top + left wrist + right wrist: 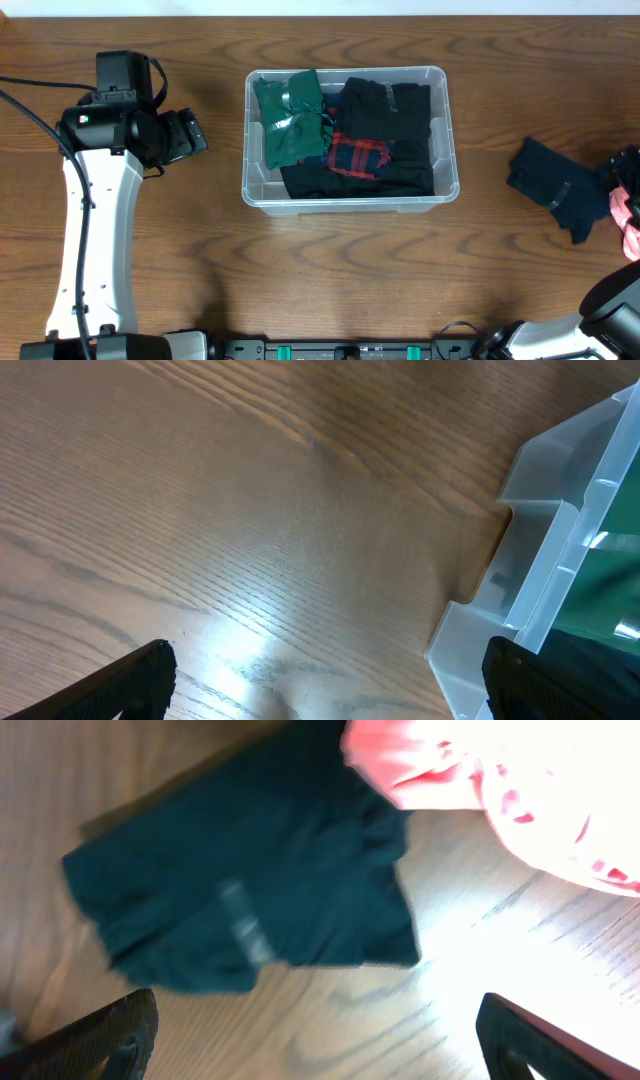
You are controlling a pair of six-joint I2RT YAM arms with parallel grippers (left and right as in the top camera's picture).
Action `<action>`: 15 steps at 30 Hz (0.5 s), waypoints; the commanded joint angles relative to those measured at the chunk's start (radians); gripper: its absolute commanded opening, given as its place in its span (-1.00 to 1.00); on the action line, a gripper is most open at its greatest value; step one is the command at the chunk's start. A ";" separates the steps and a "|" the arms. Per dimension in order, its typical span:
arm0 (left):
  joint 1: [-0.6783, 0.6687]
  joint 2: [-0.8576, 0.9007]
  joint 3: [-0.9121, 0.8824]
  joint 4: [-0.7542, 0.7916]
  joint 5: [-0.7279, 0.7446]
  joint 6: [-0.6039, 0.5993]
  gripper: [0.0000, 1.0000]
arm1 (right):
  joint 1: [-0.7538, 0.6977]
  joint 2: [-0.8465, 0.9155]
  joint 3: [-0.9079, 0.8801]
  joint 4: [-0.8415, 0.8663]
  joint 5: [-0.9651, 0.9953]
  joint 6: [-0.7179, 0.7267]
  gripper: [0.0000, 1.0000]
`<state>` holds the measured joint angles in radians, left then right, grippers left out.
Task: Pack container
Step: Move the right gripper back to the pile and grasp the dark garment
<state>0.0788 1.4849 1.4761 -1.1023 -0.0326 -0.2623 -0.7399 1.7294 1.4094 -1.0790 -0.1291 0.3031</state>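
Clear plastic, dead centre of the wooden table [330, 280]: the container [350, 204] sits there, one of it, with four pieces of cloth inside. A green garment [288, 122] fills the left end, two black garments cover the rest, and a red-and-navy checked piece [358, 156] lies between the black ones, touching the green. Off to the right, well apart from the container, two more: a dark navy garment [552, 184] and a pink one [630, 225] just beside it at the very edge. Left gripper [330, 695] hangs over bare wood near the container's left end, fingers spread wide, nothing held. Right gripper [320, 1045] hovers over the navy garment, equally wide, empty
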 commanded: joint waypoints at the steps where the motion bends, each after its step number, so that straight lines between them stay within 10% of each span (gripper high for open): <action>1: 0.005 0.010 -0.003 -0.003 -0.005 -0.002 0.96 | -0.032 -0.013 -0.082 0.096 0.009 -0.066 0.99; 15: 0.005 0.010 -0.003 0.012 -0.005 -0.002 0.96 | -0.032 -0.009 -0.359 0.496 0.009 -0.110 0.80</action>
<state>0.0788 1.4849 1.4761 -1.0939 -0.0326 -0.2623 -0.7704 1.7294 1.0885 -0.6155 -0.1219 0.2153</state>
